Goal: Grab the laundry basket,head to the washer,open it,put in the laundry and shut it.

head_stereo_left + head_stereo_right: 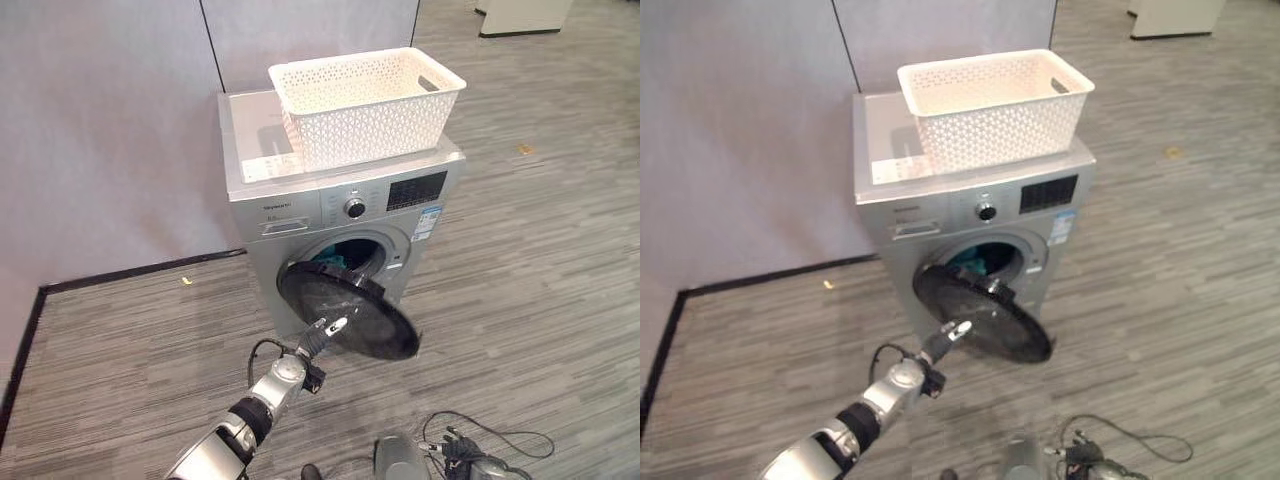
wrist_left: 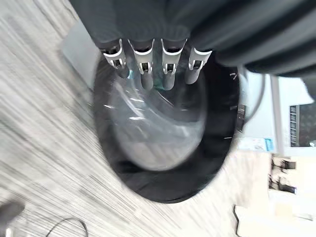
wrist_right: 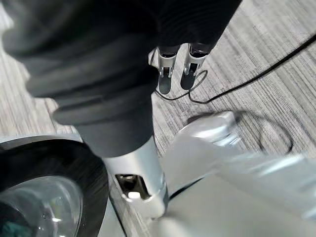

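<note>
Laundry basket: sitting on top of the washer.
Door: hanging open.
Laundry: teal cloth lying in the drum.
Left hand: fingers extending straight, reaching the door.
Right hand: fingers hanging relaxed above floor.

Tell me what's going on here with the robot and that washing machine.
The robot is at the washer, whose round door hangs open. Its left hand, fingers straight, is at the door's lower rim, seemingly to push it shut. Something teal lies inside the drum, so laundry seems loaded. The white laundry basket sits on top of the washer. The right hand hangs idle over the floor.
</note>
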`<state>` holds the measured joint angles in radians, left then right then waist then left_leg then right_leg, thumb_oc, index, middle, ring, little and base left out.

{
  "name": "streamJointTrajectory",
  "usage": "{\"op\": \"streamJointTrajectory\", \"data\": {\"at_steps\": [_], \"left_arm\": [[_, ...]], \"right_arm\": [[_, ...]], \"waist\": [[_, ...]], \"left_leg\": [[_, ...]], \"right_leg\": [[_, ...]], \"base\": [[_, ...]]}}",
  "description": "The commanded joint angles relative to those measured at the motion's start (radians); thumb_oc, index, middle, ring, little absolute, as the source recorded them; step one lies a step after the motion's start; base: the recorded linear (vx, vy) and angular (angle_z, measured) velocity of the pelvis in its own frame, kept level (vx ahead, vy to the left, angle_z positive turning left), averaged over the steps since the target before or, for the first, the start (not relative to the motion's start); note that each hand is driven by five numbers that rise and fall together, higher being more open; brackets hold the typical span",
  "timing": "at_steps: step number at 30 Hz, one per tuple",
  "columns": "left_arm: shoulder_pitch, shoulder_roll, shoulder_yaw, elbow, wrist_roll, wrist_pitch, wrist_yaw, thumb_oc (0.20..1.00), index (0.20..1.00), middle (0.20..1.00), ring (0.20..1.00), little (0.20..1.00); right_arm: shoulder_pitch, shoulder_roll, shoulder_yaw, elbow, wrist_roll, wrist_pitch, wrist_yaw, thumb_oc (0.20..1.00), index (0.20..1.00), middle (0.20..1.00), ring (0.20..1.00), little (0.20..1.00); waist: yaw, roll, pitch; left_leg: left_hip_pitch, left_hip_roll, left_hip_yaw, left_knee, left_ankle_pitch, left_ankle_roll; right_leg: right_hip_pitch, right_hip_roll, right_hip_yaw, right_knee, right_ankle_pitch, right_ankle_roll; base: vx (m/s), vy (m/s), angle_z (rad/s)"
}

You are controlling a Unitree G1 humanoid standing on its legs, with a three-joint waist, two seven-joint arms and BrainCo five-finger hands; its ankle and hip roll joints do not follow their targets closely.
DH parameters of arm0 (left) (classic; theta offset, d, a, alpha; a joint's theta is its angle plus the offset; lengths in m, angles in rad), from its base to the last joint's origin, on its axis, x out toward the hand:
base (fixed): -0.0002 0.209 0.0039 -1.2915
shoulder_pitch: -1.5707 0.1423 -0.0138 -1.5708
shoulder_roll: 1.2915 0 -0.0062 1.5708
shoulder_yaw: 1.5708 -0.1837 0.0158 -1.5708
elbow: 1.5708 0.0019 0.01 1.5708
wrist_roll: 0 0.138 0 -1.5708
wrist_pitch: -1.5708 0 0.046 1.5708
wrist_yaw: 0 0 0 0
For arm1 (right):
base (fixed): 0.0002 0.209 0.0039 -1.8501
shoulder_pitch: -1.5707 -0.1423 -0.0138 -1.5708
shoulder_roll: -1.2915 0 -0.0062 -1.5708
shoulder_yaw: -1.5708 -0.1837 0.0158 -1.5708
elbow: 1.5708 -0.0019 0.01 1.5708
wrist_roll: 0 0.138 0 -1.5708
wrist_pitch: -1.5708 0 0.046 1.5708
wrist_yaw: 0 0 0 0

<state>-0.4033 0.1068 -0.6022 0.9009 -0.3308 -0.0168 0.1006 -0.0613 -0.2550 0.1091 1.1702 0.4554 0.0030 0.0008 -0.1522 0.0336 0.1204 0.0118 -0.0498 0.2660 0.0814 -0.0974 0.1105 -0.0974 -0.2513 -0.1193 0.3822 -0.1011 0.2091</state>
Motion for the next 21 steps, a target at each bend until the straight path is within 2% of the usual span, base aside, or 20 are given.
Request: {"op": "streamJointTrajectory", "data": {"at_steps": [1,2,3,7,10,11,12,13,15,16,17,19,20,21], "left_arm": [[-0.019,-0.016,0.054,-0.070,0.056,-0.055,-0.006,1.000,1.000,1.000,1.000,1.000],[-0.018,-0.016,0.054,-0.071,0.056,-0.055,-0.006,1.000,1.000,1.000,1.000,1.000],[0.001,0.010,0.061,-0.116,0.060,-0.062,-0.006,1.000,1.000,1.000,1.000,1.000],[0.026,0.039,0.069,-0.154,0.070,-0.064,-0.013,1.000,1.000,1.000,1.000,1.000],[0.046,0.047,0.052,-0.145,0.132,-0.052,-0.030,1.000,1.000,1.000,1.000,1.000],[0.051,0.045,0.042,-0.138,0.150,-0.047,-0.035,1.000,1.000,1.000,1.000,1.000],[0.073,0.051,0.022,-0.168,0.164,-0.036,-0.056,1.000,1.000,1.000,1.000,1.000],[0.072,0.051,0.022,-0.168,0.164,-0.036,-0.056,1.000,1.000,1.000,1.000,1.000],[0.083,0.065,0.000,-0.205,0.180,-0.024,-0.082,1.000,1.000,1.000,1.000,1.000],[0.087,0.077,-0.013,-0.221,0.197,-0.017,-0.098,1.000,1.000,1.000,1.000,1.000],[0.132,0.124,-0.023,-0.288,0.217,-0.006,-0.137,1.000,1.000,1.000,1.000,1.000],[0.152,0.140,-0.018,-0.317,0.217,-0.008,-0.148,1.000,1.000,1.000,1.000,1.000],[0.188,0.165,-0.016,-0.368,0.213,-0.008,-0.169,1.000,1.000,1.000,1.000,1.000],[0.188,0.165,-0.016,-0.369,0.213,-0.008,-0.169,1.000,1.000,1.000,1.000,1.000]], "right_arm": [[-0.008,-0.020,-0.002,0.010,-0.024,-0.029,-0.013,1.000,1.000,1.000,1.000,1.000],[-0.008,-0.020,-0.001,0.010,-0.024,-0.029,-0.013,1.000,1.000,1.000,1.000,1.000],[-0.001,-0.013,0.031,-0.020,-0.048,-0.029,0.010,1.000,1.000,1.000,1.000,1.000],[0.006,-0.011,0.080,-0.077,-0.077,-0.033,0.038,1.000,1.000,1.000,1.000,1.000],[-0.025,-0.016,0.116,-0.084,-0.115,-0.034,0.039,1.000,1.000,1.000,1.000,1.000],[-0.052,-0.022,0.129,-0.065,-0.141,-0.030,0.032,1.000,1.000,1.000,1.000,1.000],[-0.100,-0.040,0.148,-0.053,-0.174,-0.020,0.026,1.000,1.000,1.000,1.000,1.000],[-0.101,-0.040,0.148,-0.053,-0.174,-0.020,0.026,1.000,1.000,1.000,1.000,1.000],[-0.173,-0.062,0.165,-0.026,-0.191,-0.008,0.023,1.000,1.000,1.000,1.000,1.000],[-0.211,-0.075,0.163,0.002,-0.192,-0.004,0.019,1.000,1.000,1.000,1.000,1.000],[-0.309,-0.129,0.142,0.086,-0.189,0.011,0.013,1.000,1.000,1.000,1.000,1.000],[-0.332,-0.147,0.132,0.106,-0.189,0.013,0.011,1.000,1.000,1.000,1.000,1.000],[-0.363,-0.184,0.120,0.149,-0.206,0.022,0.009,1.000,1.000,1.000,1.000,1.000],[-0.364,-0.184,0.120,0.150,-0.206,0.022,0.009,1.000,1.000,1.000,1.000,1.000]], "waist": [[0.038,0.001,-0.073],[0.038,0.001,-0.073],[0.049,-0.006,-0.081],[0.066,-0.019,-0.084],[0.089,-0.028,-0.086],[0.099,-0.026,-0.082],[0.115,-0.017,-0.068],[0.114,-0.017,-0.070],[0.127,-0.004,-0.040],[0.134,0.001,-0.031],[0.160,0.018,-0.007],[0.163,0.024,0.002],[0.173,0.032,0.015],[0.172,0.031,0.014]], "left_leg": [[0.030,0.013,-0.084,-0.035,-0.072,-0.057],[0.032,0.013,-0.084,-0.036,-0.072,-0.057],[0.025,0.018,-0.073,-0.053,-0.062,-0.062],[0.021,0.014,-0.087,-0.063,-0.054,-0.063],[0.014,-0.001,-0.116,-0.044,-0.063,-0.055],[0.013,-0.003,-0.140,-0.033,-0.068,-0.051],[0.002,-0.010,-0.199,-0.015,-0.066,-0.039],[-0.002,-0.011,-0.200,-0.015,-0.064,-0.039],[-0.009,-0.020,-0.263,0.008,-0.060,-0.031],[-0.009,-0.025,-0.299,0.016,-0.062,-0.031],[0.002,-0.028,-0.398,0.049,-0.084,-0.047],[0.005,-0.031,-0.424,0.057,-0.094,-0.057],[0.018,-0.035,-0.474,0.084,-0.134,-0.073],[0.015,-0.036,-0.475,0.084,-0.131,-0.073]], "right_leg": [[0.038,0.002,-0.038,-0.255,0.124,-0.013],[0.042,0.002,-0.039,-0.260,0.127,-0.013],[0.038,-0.007,-0.042,-0.312,0.166,-0.002],[0.051,-0.016,-0.057,-0.342,0.186,0.003],[0.065,-0.022,-0.082,-0.325,0.190,0.012],[0.069,-0.018,-0.085,-0.304,0.176,0.009],[0.046,0.000,-0.074,-0.178,0.138,-0.008],[0.042,0.000,-0.074,-0.179,0.139,-0.009],[-0.018,0.028,-0.056,-0.013,0.118,-0.025],[-0.037,0.043,-0.054,0.032,0.104,-0.030],[-0.087,0.075,-0.031,0.012,0.018,-0.067],[-0.107,0.067,-0.011,-0.041,0.037,-0.063],[-0.127,0.035,0.043,-0.189,0.076,-0.051],[-0.126,0.034,0.042,-0.195,0.081,-0.050]], "base": [[-0.01,-0.092,-0.33],[-0.03,-0.196,-0.59],[-0.02,-0.102,-0.52],[0.00,-0.080,-0.20],[0.01,0.004,0.18],[-0.01,0.062,0.41],[-0.01,0.058,0.47],[-0.02,0.084,0.82],[-0.01,0.057,1.01],[0.12,-0.061,1.98],[0.12,-0.084,1.79],[0.19,-0.140,1.33],[0.22,-0.150,1.28],[0.28,-0.186,1.37]]}}
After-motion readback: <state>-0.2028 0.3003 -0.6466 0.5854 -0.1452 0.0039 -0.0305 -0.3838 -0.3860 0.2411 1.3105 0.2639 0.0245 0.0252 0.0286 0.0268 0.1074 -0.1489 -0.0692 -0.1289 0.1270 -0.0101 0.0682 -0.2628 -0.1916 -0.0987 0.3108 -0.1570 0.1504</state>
